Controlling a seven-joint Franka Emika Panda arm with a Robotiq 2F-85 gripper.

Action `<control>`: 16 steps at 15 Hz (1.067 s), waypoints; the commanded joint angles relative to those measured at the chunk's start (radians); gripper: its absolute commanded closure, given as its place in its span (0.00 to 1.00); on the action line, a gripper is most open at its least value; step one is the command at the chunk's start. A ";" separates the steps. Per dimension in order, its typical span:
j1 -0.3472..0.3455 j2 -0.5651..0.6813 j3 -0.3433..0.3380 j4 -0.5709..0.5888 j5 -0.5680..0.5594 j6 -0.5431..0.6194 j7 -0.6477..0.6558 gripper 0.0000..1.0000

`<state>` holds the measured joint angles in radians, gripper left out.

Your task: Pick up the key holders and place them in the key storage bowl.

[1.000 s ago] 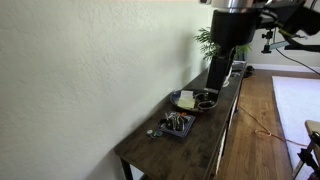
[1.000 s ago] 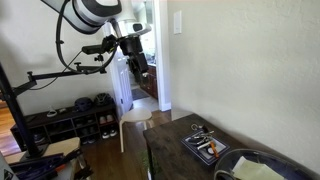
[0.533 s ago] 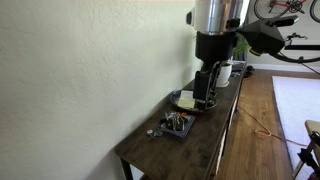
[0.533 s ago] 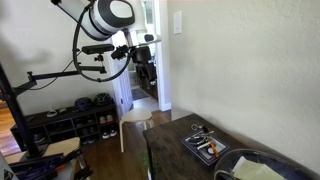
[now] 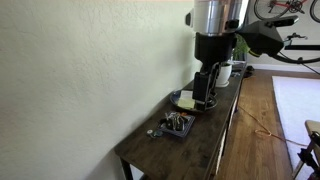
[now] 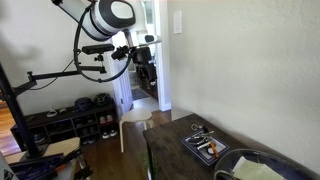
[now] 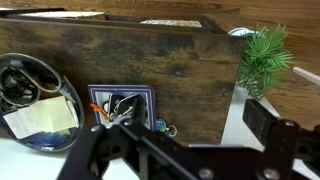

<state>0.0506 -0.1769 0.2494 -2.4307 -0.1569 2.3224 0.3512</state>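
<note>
The key storage bowl, a low dark squarish tray (image 5: 180,128) full of small mixed items, sits near the end of the dark wooden table (image 5: 200,145). It also shows in the other exterior view (image 6: 190,143) and in the wrist view (image 7: 120,90). Tiny key holders (image 5: 153,132) lie on the table just beside the tray, seen too in an exterior view (image 6: 197,128) and in the wrist view (image 7: 165,127). My gripper (image 5: 205,85) hangs well above the table, open and empty, as both the exterior view (image 6: 147,72) and the wrist view (image 7: 185,135) show.
A glass dish (image 7: 35,100) holding a yellow note stands beside the tray, further along the table (image 5: 185,100). A potted plant (image 7: 262,60) stands at the far end. The wall runs along one long side. A shoe rack (image 6: 70,120) stands on the floor.
Over the last second the arm swung along the table and came lower, closer to above the tray. In the last half second it moved only slightly.
</note>
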 commanded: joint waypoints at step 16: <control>0.044 0.416 -0.155 0.235 -0.069 0.149 0.069 0.00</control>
<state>0.0558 0.1664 0.1398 -2.2622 -0.2045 2.4507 0.3738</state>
